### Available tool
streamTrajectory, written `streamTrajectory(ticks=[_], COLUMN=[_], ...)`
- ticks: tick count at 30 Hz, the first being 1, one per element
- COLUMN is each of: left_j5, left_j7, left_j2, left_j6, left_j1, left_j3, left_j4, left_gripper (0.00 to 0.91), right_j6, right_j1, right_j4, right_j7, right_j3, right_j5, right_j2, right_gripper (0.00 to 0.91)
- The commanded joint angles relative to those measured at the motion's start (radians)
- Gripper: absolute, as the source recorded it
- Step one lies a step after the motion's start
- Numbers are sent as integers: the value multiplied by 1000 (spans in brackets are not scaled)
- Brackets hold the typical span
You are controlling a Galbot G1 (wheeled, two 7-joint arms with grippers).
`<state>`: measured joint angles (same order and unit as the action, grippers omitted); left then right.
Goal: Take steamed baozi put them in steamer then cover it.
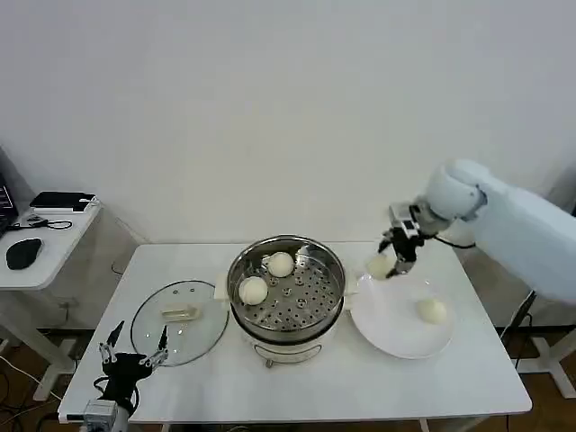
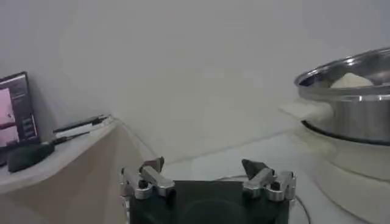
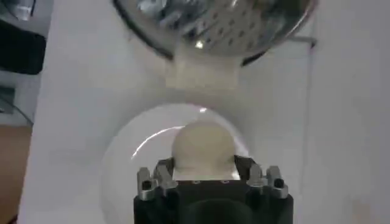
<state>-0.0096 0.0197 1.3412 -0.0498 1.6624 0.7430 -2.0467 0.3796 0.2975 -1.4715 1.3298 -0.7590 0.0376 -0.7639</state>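
Setting: a white table (image 1: pixel 297 382) is seen against a plain white wall, with a smaller side table (image 1: pixel 45 243) at the far left carrying a dark mouse (image 1: pixel 22 253) and a flat black device (image 1: pixel 61 201).

Right gripper: the right gripper (image 1: pixel 392 261) is held above the far left rim of the white plate (image 1: pixel 396 335), its fingers clamped on one baozi (image 1: pixel 380 265). In the right wrist view the same bun (image 3: pixel 203 146) is seen pinched between the two fingers (image 3: pixel 161 172), with the plate's rim (image 3: pixel 122 158) below it and the steamer's perforated floor (image 3: pixel 237 27) farther off.

Plate: one more baozi (image 1: pixel 432 310) is left lying on the right part of the plate, well apart from the held bun.

Steamer: the steamer (image 1: pixel 286 286) is placed at the middle of the table on its cream pot base (image 1: pixel 288 346), just left of the plate. Two baozi are seen inside it, one at the far side (image 1: pixel 281 264) and one at the left (image 1: pixel 253 290), apart from each other.

Cover: the glass cover (image 1: pixel 178 321) is laid flat on the table just left of the steamer, its cream handle (image 1: pixel 178 313) up; the steamer is uncovered.

Left gripper: the left gripper (image 1: pixel 133 347) is parked well above the near left corner of the table, by the cover's near edge, fingers spread apart and holding nothing. In its wrist view the fingers (image 2: pixel 149 178) are shown wide open, with the steamer wall (image 2: pixel 347 103) and a bun top (image 2: pixel 350 80) beyond.
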Motion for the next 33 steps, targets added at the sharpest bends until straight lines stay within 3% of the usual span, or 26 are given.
streamTrajectory(ticks=[1,5,10,13,17,19,24,33], left_j5=[0,1,-2,-2,11,17,29,31], left_j7=[0,0,6,7,6,5,4,1], left_j2=[-1,0,12,14,22,29,50,61], left_j6=[0,-3,-16,-21,-20,-18,-17,-14], left_j1=[7,9,17,32,52,59,69,73], left_j3=[7,14,36,47,48,47,42,44], left_j4=[-5,-10,-51,-80,-103,-113,-132,-142], left_gripper=[907,907,907,907,907,907,907,907], right_j6=[-8,-12,-94,-234,-295,-376,-421,-433], right_j1=[114,94,56,43,37,33,32,32], right_j4=[-2,1,8,44,70,80,47,19], right_j7=[9,14,24,33,39,44,42,36], right_j3=[-29,-17,-19,-29,-54,-68,-121,-160], right_j5=[-60,-59,-51,-73,-54,-50,27,54], right_j2=[-112,-161,-241,-291,-330,-342,-346,-372], right_gripper=[675,675,665,665,675,665,665,665])
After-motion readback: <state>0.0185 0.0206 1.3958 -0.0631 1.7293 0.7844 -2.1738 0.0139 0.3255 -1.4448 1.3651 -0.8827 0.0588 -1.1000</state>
